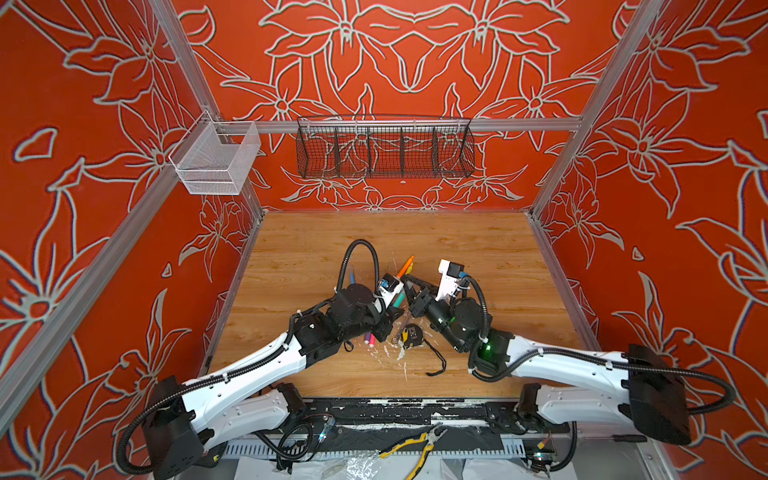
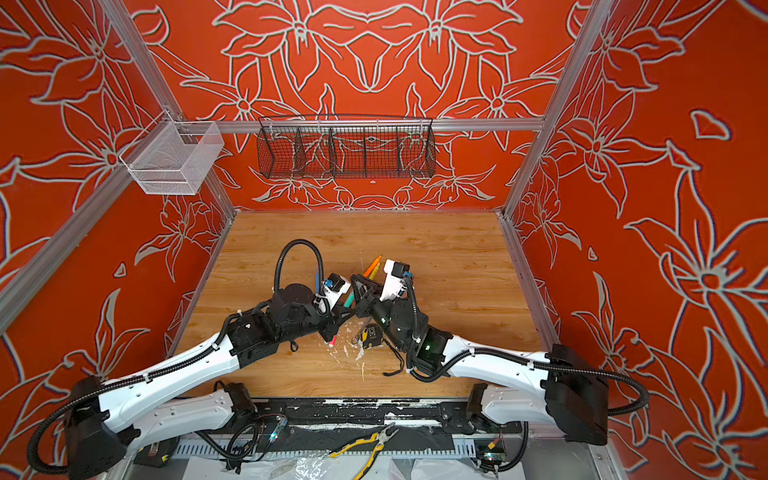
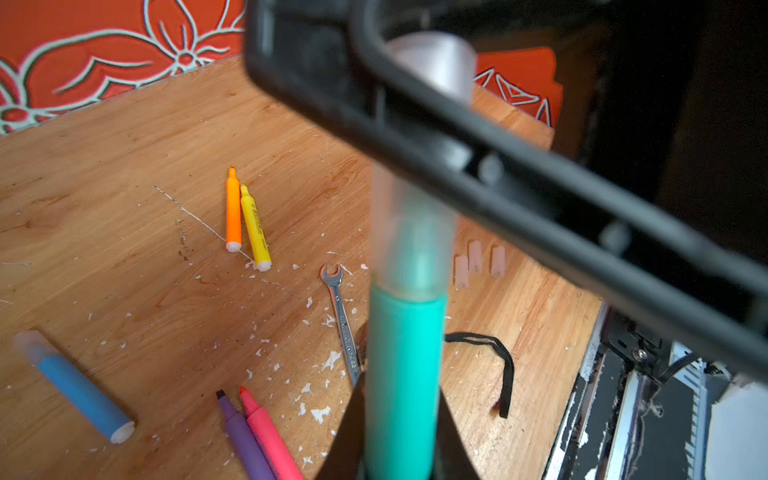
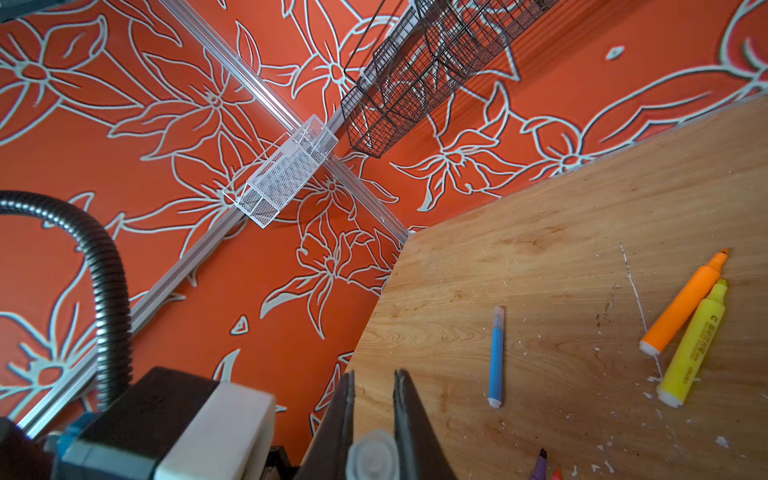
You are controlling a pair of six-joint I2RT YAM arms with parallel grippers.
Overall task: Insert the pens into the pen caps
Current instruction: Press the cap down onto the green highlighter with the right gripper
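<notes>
my two arms were bent inward, wrists close over mid-table, the left gripper point(image 3: 401, 415) pinching the green pen point(image 3: 405, 365) and the right gripper point(image 4: 375, 374) squeezed on the clear cap point(image 4: 372, 455) sitting over that pen's tip. the orange pen point(image 1: 405, 266) and yellow pen point(image 4: 692, 345) lay at 12 o'clock from them. the black wire basket point(image 1: 384, 151) hung at 12 o'clock on the back rail, the white mesh basket point(image 1: 216, 162) at 10 o'clock.

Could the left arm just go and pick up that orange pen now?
Probably not yet: the left claw is shut on the green pen, whose tip sits in a cap the right claw pinches. Otherwise the orange pen lies uncovered.
</notes>
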